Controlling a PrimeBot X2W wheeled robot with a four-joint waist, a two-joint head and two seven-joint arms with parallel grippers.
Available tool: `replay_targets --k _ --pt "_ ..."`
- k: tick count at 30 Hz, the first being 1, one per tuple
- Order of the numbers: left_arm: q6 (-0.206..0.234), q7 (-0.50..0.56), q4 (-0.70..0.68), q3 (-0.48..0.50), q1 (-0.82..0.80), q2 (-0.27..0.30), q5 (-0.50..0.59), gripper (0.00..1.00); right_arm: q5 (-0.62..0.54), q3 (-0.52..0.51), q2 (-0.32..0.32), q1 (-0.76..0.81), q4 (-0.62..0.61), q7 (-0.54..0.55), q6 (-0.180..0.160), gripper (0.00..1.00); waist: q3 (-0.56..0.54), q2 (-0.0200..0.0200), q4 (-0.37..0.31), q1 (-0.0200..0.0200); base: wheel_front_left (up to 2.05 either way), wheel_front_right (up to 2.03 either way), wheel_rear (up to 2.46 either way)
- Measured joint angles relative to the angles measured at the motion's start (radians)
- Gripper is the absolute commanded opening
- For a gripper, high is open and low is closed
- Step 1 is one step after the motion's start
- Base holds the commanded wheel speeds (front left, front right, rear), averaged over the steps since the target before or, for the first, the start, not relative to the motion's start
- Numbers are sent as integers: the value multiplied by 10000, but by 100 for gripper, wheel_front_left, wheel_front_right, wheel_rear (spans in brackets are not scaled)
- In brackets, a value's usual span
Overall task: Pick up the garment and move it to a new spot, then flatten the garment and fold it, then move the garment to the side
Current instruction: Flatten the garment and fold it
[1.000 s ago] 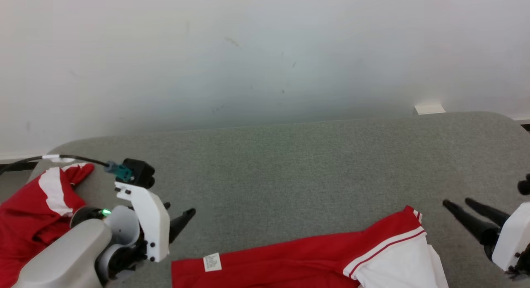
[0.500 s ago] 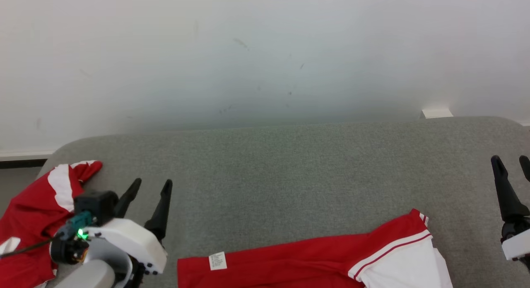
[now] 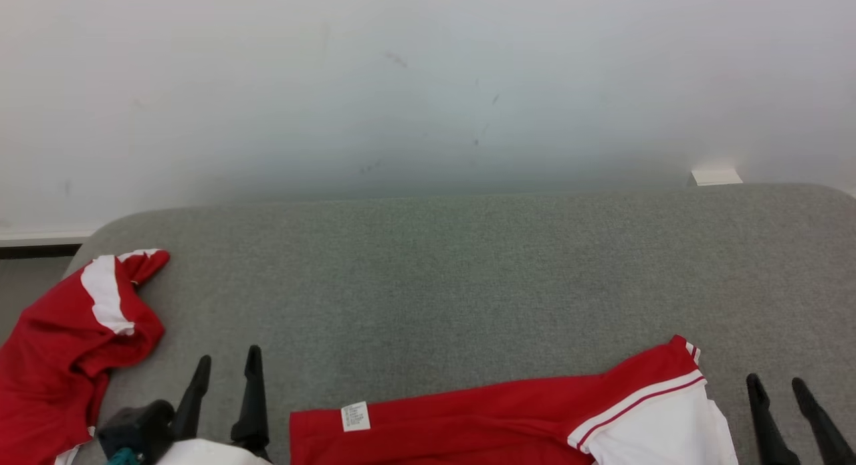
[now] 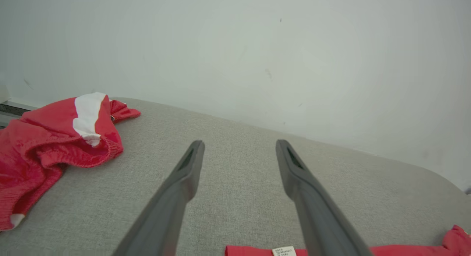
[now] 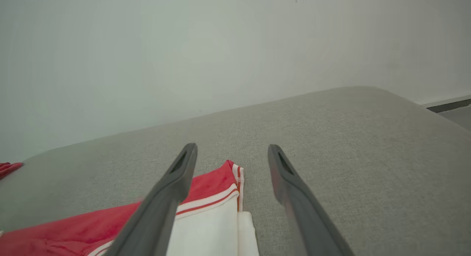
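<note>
1. The red-and-white garment [image 3: 468,421] lies flat at 6 o'clock on the grey tabletop [image 3: 435,277], where it lay a second ago.
2. The left gripper [image 3: 227,359] has drawn back to 7 o'clock, fingers apart and empty.
3. The right gripper [image 3: 777,383] has dropped to 5 o'clock, fingers apart and empty.
4. The crumpled red cloth [image 3: 60,358] stays at 8 o'clock.

Coarse matt upholstery [image 3: 468,271] (garment [image 3: 468,418] smoother)

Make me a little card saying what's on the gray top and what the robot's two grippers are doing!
Surface: gray fabric top, white wall behind
Near edge: flat red-and-white garment with a white label
Left side: crumpled red garment, white stripe
Left gripper: open, empty, between the two garments
Right gripper: open, empty, right of the flat garment
</note>
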Motion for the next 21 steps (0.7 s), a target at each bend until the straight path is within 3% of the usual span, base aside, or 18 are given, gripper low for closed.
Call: replay_targets --k 9,21 --pt "-1436 0 385 1335 441 -1312 1718 100 -368 -21 326 -201 825 965 0 100 176 0 0 0 0 0 0" --pt "-2406 0 1034 1954 326 -2249 2794 100 -581 349 679 -1713 3348 3555 2 100 334 0 223 1 0 0 0"
